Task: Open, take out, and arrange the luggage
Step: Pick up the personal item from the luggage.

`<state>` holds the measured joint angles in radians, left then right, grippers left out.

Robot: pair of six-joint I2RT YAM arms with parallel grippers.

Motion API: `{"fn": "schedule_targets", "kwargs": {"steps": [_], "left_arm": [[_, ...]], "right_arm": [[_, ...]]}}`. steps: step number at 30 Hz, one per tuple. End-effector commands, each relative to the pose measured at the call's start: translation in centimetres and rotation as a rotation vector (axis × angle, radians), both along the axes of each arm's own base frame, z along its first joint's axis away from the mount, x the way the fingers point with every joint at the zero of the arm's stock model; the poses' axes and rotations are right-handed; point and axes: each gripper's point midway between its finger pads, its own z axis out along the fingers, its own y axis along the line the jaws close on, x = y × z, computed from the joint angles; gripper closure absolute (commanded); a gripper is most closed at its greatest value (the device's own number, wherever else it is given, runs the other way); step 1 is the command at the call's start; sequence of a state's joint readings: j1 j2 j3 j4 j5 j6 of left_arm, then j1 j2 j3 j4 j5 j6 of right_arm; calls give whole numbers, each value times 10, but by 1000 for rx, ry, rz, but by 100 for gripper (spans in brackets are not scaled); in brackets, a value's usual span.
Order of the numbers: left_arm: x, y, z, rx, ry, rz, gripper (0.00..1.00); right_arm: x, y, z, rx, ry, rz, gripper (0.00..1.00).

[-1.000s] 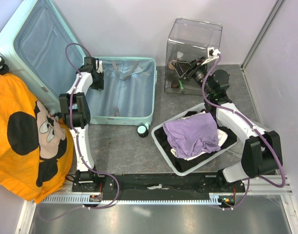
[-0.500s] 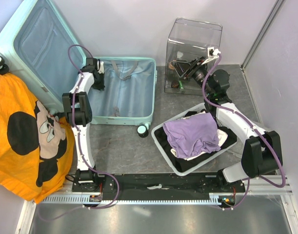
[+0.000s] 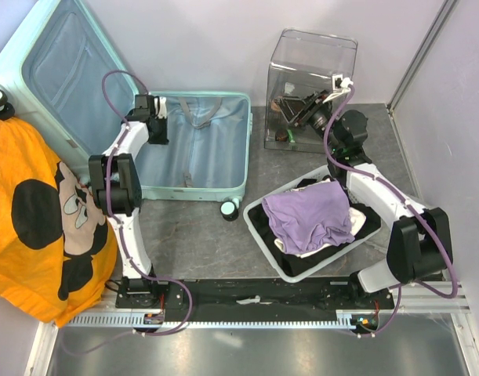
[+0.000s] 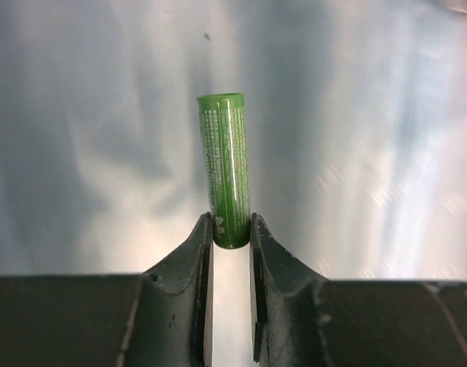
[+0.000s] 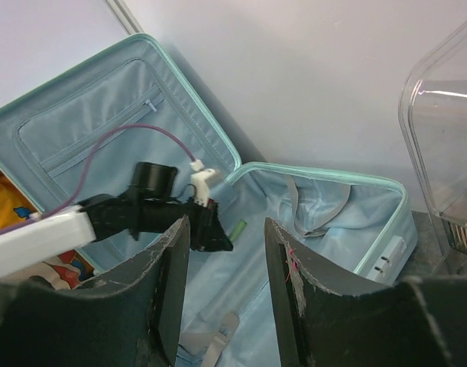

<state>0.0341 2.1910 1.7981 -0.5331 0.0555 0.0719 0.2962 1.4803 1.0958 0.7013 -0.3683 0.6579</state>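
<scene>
L wrist cam: left tool (image 4: 229, 232) pinching green tube (image 4: 224, 160) by its near end. Overhead hides that, but shows the luggage (image 3: 212, 157) open at counter's (image 3: 200, 235) far left. Right tool (image 5: 225, 224) spread, empty.

Grey table (image 3: 200, 235). Open mint luggage (image 3: 196, 193) lay flat far left; clear box (image 3: 313, 55) stood far right; white basket (image 3: 264, 244) of clothes sat near right. At left edge, orange cloth (image 3: 35, 235), possibly overhanging.
</scene>
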Motion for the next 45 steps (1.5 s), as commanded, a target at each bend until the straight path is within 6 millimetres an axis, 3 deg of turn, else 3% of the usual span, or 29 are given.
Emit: {"fn": "schedule_targets", "kwargs": {"steps": [1, 2, 3, 4, 5, 6, 7, 8, 9, 10, 11, 12, 14, 16, 19, 20, 21, 26, 29, 36, 41, 45], "left_arm": [[11, -54, 144, -22, -389, -117, 99], [5, -66, 154, -49, -404, -129, 98], [-6, -78, 152, -93, -389, -161, 98], [-18, -85, 176, -124, -432, -174, 98], [-28, -94, 181, -177, -433, -169, 98], [-44, -102, 171, -225, -404, -192, 98], [-52, -109, 178, -262, -429, -202, 98], [-69, -115, 203, -328, -476, -194, 98], [-90, -127, 182, -395, -424, -229, 99], [-100, -132, 184, -436, -429, -242, 99], [-115, -140, 206, -498, -476, -250, 98], [-131, -148, 192, -552, -429, -275, 99], [-151, -160, 209, -643, -455, -312, 98], [-175, -178, 206, -731, -420, -413, 98], [-197, -199, 219, -829, -413, -541, 98], [-203, -206, 222, -875, -392, -554, 99], [-209, -213, 228, -912, -408, -609, 98], [-218, -222, 229, -1007, -368, -628, 98], [-222, -224, 231, -1006, -374, -640, 98], [-222, -225, 230, -1006, -370, -640, 98], [-221, -225, 229, -1005, -372, -640, 99], [-221, -225, 229, -1006, -376, -643, 99]], "right_arm": [[14, 1, 11, -23, -19, -22, 49], [18, 0, 4, -39, 14, -26, 49], [22, 1, 2, -47, 22, -29, 48], [23, 2, 1, -51, 31, -29, 48], [26, 2, -4, -57, 53, -32, 48], [28, 3, -4, -55, 63, -29, 48], [30, 4, -6, -52, 78, -27, 48], [32, 5, -8, -51, 88, -26, 47], [35, 6, -10, -43, 101, -24, 44], [36, 6, -9, -12, 121, -19, 43], [36, 8, -7, 8, 119, -14, 42], [36, 9, -10, 25, 134, -7, 39], [29, 15, -6, 60, 123, 46, 39], [24, 21, -12, 81, 126, 84, 40], [11, 50, -17, 76, 125, 186, 44], [6, 68, -24, 64, 140, 233, 44], [-3, 82, -20, 59, 131, 296, 45], [-52, 140, -14, 151, 44, 591, 48], [-68, 155, -21, 208, 60, 686, 49], [-79, 161, -27, 197, 64, 734, 50], [-89, 164, -33, 183, 71, 767, 63], [-97, 169, -40, 159, 67, 794, 67]]}}
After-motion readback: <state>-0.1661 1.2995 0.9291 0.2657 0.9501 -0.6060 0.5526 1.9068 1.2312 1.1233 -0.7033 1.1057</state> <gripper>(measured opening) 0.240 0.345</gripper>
